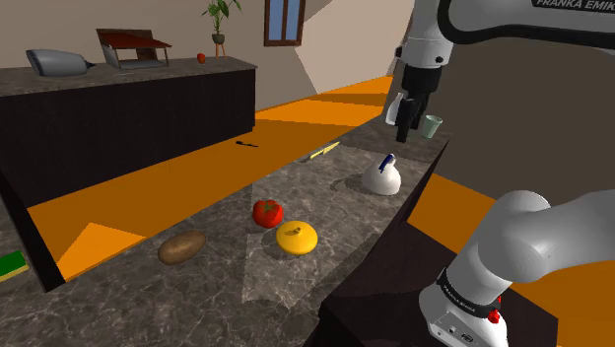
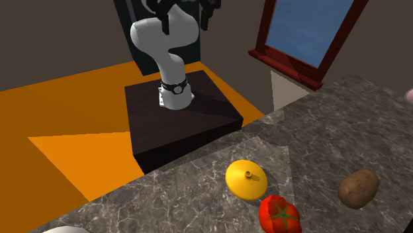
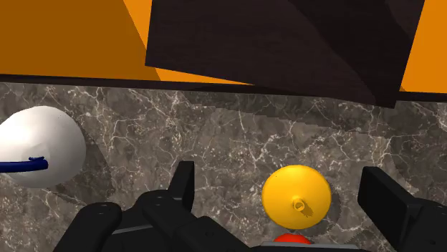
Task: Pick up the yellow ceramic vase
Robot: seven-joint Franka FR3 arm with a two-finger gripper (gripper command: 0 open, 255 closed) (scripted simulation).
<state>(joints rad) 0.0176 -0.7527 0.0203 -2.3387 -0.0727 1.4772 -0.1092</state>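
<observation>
Bearing "FRANKA EMIK", last letters cut off: arm [image 1: 493, 25]. Gripper [image 3: 279, 179]: fingers wide apart, empty. Yellow vase [image 3: 296, 197]: between them, untouched, near counter [image 3: 215, 129] edge by stand [image 3: 272, 43]; tomato [image 3: 291, 237] beside, mostly hidden.

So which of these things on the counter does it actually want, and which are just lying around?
Part of the job: yellow vase, open claw.
Just lying about: tomato, potato, white pot with blue handle, green cup.
</observation>
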